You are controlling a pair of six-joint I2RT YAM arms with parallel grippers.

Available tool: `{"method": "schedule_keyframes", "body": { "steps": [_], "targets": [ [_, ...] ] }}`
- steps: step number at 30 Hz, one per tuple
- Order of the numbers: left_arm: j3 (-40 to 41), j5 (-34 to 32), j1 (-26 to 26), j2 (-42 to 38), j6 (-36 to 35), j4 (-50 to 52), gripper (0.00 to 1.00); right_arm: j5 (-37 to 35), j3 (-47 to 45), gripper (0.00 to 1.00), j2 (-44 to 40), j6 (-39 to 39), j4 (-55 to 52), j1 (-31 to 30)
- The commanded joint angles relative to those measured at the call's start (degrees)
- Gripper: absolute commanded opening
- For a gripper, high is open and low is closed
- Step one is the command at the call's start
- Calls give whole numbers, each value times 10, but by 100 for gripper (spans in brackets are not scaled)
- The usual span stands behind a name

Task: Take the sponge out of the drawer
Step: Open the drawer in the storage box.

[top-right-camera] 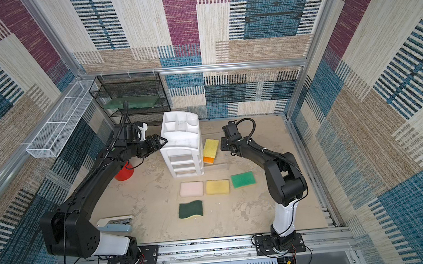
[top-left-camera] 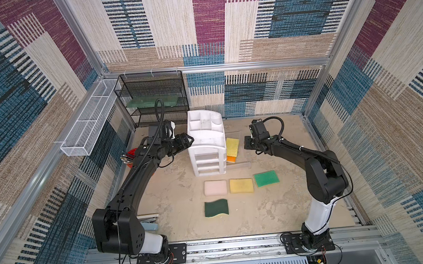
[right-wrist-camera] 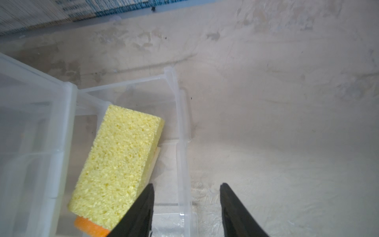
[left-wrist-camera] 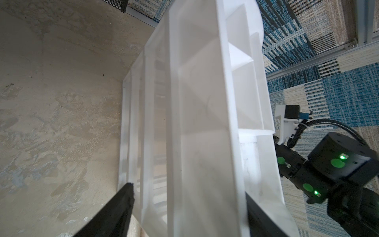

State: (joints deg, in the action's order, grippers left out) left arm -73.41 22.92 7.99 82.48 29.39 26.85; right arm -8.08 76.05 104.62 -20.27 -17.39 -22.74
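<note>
1. The white chest [top-left-camera: 206, 147] stands upright; the left gripper [top-left-camera: 189, 140], jaws spread, sits at its side, seemingly bracing it.
2. One clear drawer [right-wrist-camera: 181, 127] stands pulled out; the opening step looks done.
3. The yellow sponge [right-wrist-camera: 119, 164] lies tilted inside, atop an orange sponge [right-wrist-camera: 90, 227].
4. The right gripper [right-wrist-camera: 187, 184], jaws parted and empty, hangs over the drawer's end wall; next it needs to shift over the yellow sponge, descend and pinch.

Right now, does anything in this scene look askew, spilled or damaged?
Yes, one thing: in the clear drawer beside the white chest, the yellow sponge lies skewed, one end resting on an orange sponge instead of flat. Nothing looks spilled or broken.
</note>
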Motion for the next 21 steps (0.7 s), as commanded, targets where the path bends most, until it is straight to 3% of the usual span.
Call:
{"method": "schedule_keyframes", "body": {
  "steps": [1, 8, 14, 21],
  "targets": [
    [-3, -5, 0, -1, -10, 13, 76, -1, -1, 59, -22, -3, 15, -14],
    [-3, 1, -1, -2, -10, 13, 76, 17, 8, 60, 3, -33, 24, -59],
    [-3, 3, -1, -8, -9, 14, 76, 14, -18, 57, 19, -84, 58, -62],
    [-2, 5, -1, -12, -6, 14, 76, 30, 2, 54, 52, -93, 60, -63]
  ]
}}
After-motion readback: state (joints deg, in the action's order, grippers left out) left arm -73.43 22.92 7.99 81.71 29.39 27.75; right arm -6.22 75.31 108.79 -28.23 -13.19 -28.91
